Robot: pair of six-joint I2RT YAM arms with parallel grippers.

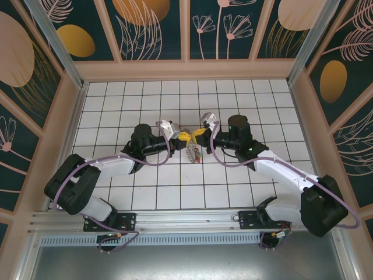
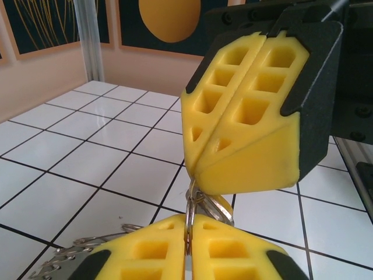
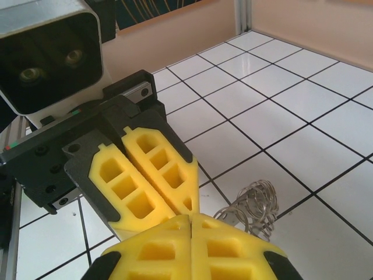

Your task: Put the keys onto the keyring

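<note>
**Two grippers tip to tip on one thin loop**

The left gripper point(image 2: 187, 224) and the right gripper point(image 2: 195, 170) met nose to nose. Each had its jaws pressed almost flat together on the same metal loop point(image 2: 190, 205), which ran straight from one seam into the other. The shared pinch looked deliberate. One side probably steadied the loop while the other worked it, since so thin a wire would swing or twist if held at a single point. Whether this loop was part of the keyring or a key's own ring could not be told.

The keyring point(image 3: 253, 205), its rim fringed with wire coils, sat just beneath and beside the closed fingertips and seemed to trail from the pinch. Below the meeting point a small cluster with a touch of red was probably the keys point(image 1: 194, 155), too small to tell apart. By this reading, threading was under way but not finished.
</note>
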